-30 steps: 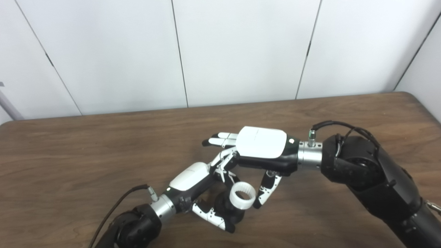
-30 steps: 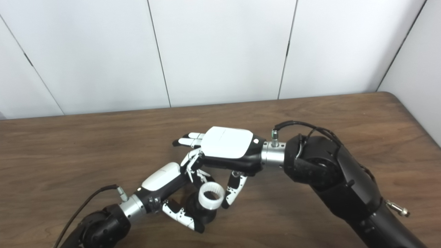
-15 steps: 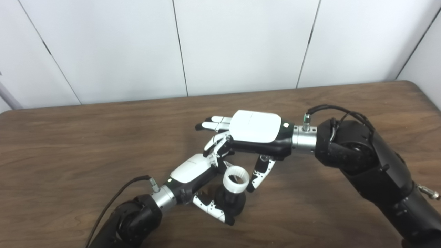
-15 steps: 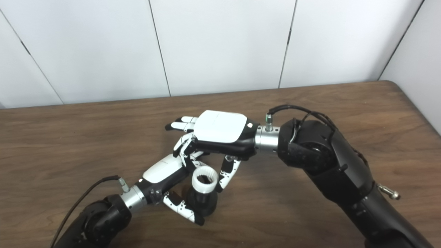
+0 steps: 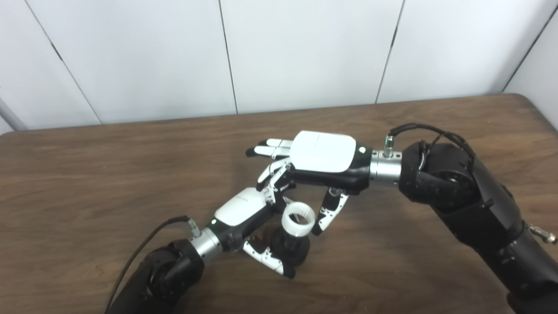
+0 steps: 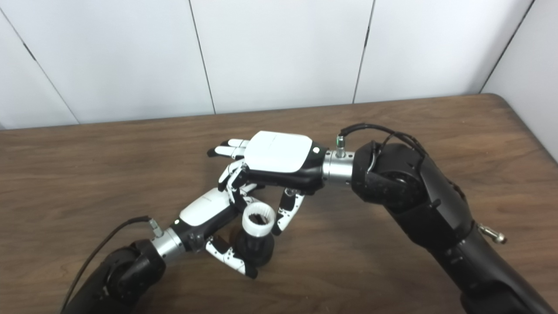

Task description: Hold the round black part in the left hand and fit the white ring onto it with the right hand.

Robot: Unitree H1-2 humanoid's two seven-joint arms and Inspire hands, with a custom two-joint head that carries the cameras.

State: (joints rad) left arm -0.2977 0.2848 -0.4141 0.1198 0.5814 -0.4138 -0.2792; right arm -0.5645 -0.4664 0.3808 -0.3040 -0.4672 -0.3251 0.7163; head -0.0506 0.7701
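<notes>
**One ring, one black part, two hands at the table**

While the left hand (image 5: pixel 246 213) wraps its fingers and thumb around the single round black part (image 5: pixel 291 249), one white ring (image 5: pixel 297 216) sits on the top end of that part, its toothed inner wall facing up. How far down the ring is seated cannot be told. The black part stands close to upright in the left hand's grip, just beyond the palm, its base at or near the wooden table (image 5: pixel 87 174).

The right hand (image 6: pixel 279 158) hangs palm-down just above and behind the ring. Its fingers are spread and holding the ring: some stretch out flat away from the wrist, others curl down behind the ring, and the thumb (image 5: pixel 328 212) points down against the ring's right edge.

Two arms enter from the bottom edge, and a black cable (image 5: pixel 144 248) trails from the left wrist.
</notes>
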